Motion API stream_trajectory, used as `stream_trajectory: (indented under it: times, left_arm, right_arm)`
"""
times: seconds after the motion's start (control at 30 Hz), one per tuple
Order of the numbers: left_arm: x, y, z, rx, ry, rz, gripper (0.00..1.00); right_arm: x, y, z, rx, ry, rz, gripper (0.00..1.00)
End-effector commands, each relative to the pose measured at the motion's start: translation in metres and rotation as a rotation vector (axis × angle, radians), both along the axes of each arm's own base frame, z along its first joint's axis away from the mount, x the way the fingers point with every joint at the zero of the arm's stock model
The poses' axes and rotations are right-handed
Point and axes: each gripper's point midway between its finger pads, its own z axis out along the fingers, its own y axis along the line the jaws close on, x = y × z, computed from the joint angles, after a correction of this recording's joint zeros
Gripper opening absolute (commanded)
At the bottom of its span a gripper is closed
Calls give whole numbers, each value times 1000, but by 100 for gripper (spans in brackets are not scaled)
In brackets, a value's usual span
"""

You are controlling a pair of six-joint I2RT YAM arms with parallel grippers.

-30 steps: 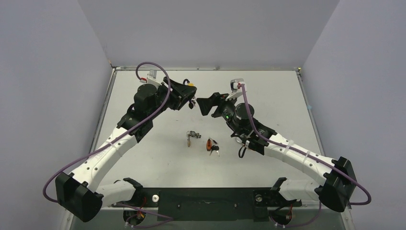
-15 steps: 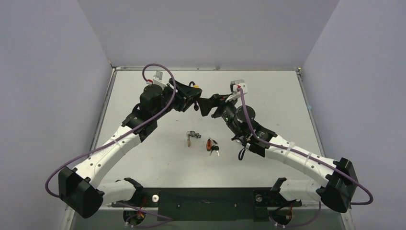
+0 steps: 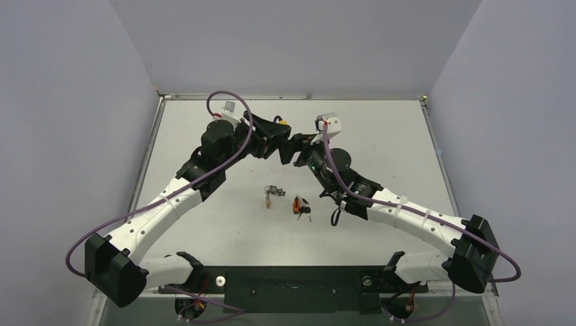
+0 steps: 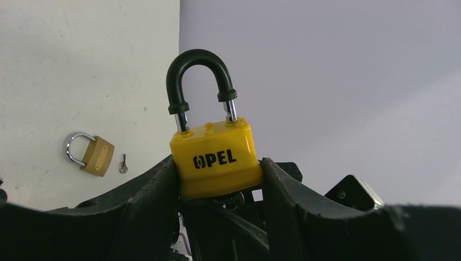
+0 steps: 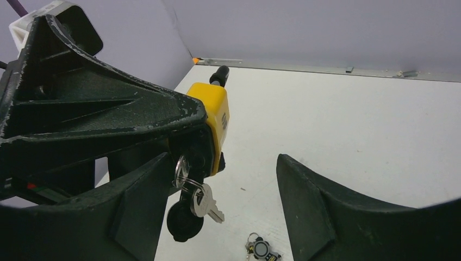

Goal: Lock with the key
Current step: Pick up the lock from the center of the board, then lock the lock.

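Note:
My left gripper (image 4: 217, 169) is shut on a yellow padlock (image 4: 217, 157) marked OPEL and holds it up above the table, its black shackle (image 4: 198, 76) pointing away from me. Bare metal shows on both shackle legs. In the top view the padlock (image 3: 280, 126) sits where the two grippers meet at the back middle. My right gripper (image 5: 223, 160) is open right under the padlock (image 5: 216, 117). A black-headed key (image 5: 184, 220) hangs from the lock's underside close to the right gripper's left finger (image 5: 136, 206), with a silver spare key (image 5: 206, 202) on its ring.
A brass padlock (image 4: 92, 154) with a small key (image 4: 123, 163) lies on the table, hidden under the right arm in the top view (image 3: 272, 195). An orange-tagged key bunch (image 3: 300, 206) lies beside it. Another key bunch (image 5: 261, 250) shows below the right gripper.
Both arms have closed in on each other. The left one carried the yellow padlock to the right, and the right gripper came up to the padlock's underside.

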Motion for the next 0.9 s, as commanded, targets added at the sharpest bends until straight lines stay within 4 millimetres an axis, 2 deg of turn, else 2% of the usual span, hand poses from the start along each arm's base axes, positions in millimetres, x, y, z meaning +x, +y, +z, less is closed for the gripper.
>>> stream_trajectory:
  times: [0.0, 0.43, 0.67, 0.8, 0.87]
  left_arm:
    - [-5, -7, 77, -172, -154, -27, 0]
    - [-12, -9, 76, -201, -129, -25, 0]
    - [-15, -12, 72, -223, -110, -35, 0]
    - [-15, -12, 72, -237, -103, -36, 0]
    - [-16, -12, 72, -245, -98, -38, 0]
  right_arm:
    - [6, 2, 37, 51, -93, -57, 64]
    - [12, -8, 40, 50, -121, -204, 45]
    - [15, -11, 46, 44, -136, -235, 39]
    - [17, -14, 50, 39, -138, -258, 24]
    - [18, -15, 52, 37, -138, -267, 11]
